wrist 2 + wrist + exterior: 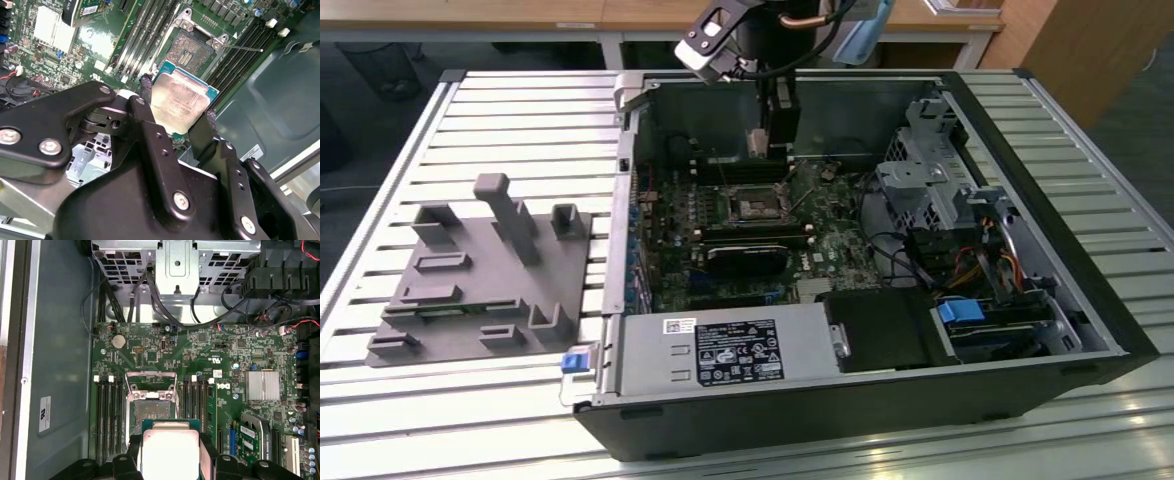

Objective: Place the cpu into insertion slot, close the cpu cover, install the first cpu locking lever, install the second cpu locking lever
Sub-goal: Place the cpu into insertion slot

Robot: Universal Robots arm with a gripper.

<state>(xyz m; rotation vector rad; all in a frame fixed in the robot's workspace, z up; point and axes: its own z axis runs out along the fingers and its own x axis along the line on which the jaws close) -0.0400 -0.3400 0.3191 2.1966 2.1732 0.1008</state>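
Second wrist view showed the black claw [177, 107] pinching the small flat silver-grey square cpu [182, 95] by 2 edges, near the dark square insertion slot [192, 47]. It seemed light, stiff, easily hurt; edges seemed safest.

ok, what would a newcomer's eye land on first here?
The silver-topped cpu, pinched by its edges in the black tool, hanging above the green board. Just beyond it in both wrist views, the insertion slot sits bare, not yet filled. In the exterior view, the open computer case lies on a slatted table.
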